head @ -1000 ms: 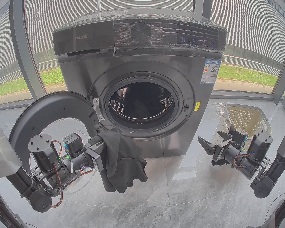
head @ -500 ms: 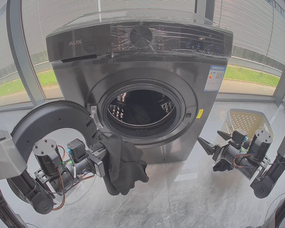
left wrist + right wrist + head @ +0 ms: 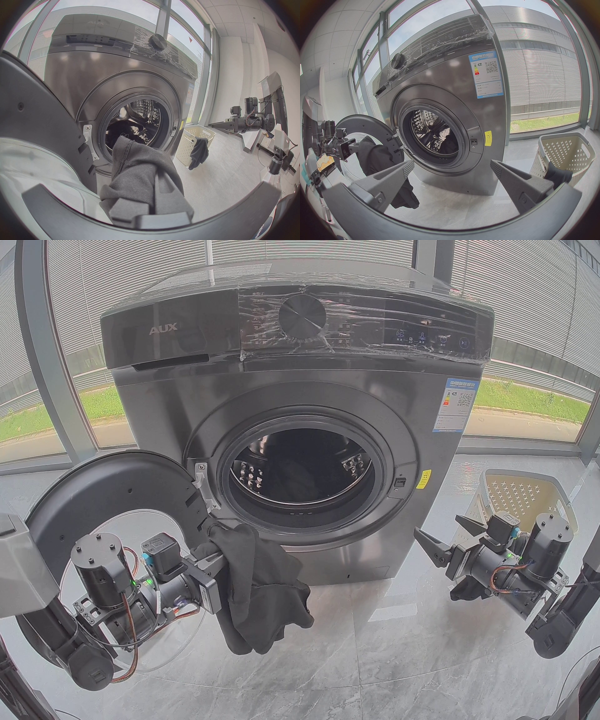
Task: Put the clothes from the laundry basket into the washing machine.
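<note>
Closest to me, the left gripper [image 3: 211,560] is pinching a dark garment [image 3: 265,593]. The cloth is bunched between the pressed fingers, one fold lies over the top of a finger in the left wrist view, and the rest hangs below them, free of the floor. I read this as the carry step: the piece is out of the basket and not yet loaded. The right gripper [image 3: 435,546] hovers empty with its fingers spread wide, just in front of the laundry basket [image 3: 528,487]. Beyond my left gripper stands the open door [image 3: 112,490], swung out to the left of the washing machine [image 3: 300,384], with the garment just beside its hinge edge. It hangs below the lower left rim of the drum opening [image 3: 303,468]. My next move calls for a lift and a push forward over that rim, deep enough that the trailing cloth clears the seal before I let go. Something dark already lies in the drum. Farther right, another dark piece [image 3: 198,151] hangs over the basket's rim, waiting.
</note>
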{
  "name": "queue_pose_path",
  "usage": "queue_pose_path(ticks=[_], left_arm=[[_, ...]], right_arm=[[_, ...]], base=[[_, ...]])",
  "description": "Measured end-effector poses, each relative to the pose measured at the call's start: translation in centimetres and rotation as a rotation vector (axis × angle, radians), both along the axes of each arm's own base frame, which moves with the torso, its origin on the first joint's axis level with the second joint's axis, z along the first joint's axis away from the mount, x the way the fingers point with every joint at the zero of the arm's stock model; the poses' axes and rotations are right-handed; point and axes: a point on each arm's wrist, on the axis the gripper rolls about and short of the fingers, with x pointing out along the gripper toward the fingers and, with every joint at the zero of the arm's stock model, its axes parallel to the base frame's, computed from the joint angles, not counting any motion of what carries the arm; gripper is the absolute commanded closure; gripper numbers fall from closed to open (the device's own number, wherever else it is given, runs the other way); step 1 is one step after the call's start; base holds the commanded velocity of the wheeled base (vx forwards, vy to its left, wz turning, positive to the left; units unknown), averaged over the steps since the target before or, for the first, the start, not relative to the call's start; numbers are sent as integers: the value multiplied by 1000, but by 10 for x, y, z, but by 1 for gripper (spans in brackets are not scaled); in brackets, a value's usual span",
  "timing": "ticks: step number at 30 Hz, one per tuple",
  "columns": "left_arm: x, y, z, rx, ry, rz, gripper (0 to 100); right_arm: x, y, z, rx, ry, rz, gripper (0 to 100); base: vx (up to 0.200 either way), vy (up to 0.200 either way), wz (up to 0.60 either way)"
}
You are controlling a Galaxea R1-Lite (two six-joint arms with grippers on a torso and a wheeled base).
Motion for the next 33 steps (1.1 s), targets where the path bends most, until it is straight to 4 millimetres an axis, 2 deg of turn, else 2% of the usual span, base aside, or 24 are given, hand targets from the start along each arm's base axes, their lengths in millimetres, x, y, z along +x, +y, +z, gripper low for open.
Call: queue_pose_path(ticks=[19, 25, 33], left_arm=[[1, -1, -7, 19, 22, -1, 100], [1, -1, -8, 18, 25, 0, 100], [2, -2, -9, 28, 26, -3, 100]], right_arm=[[0, 0, -2, -4, 8, 0, 0], [0, 0, -2, -4, 9, 0, 0], [0, 0, -2, -4, 9, 1, 0]], base=[[0, 0, 0], [200, 0, 0], [0, 0, 0]])
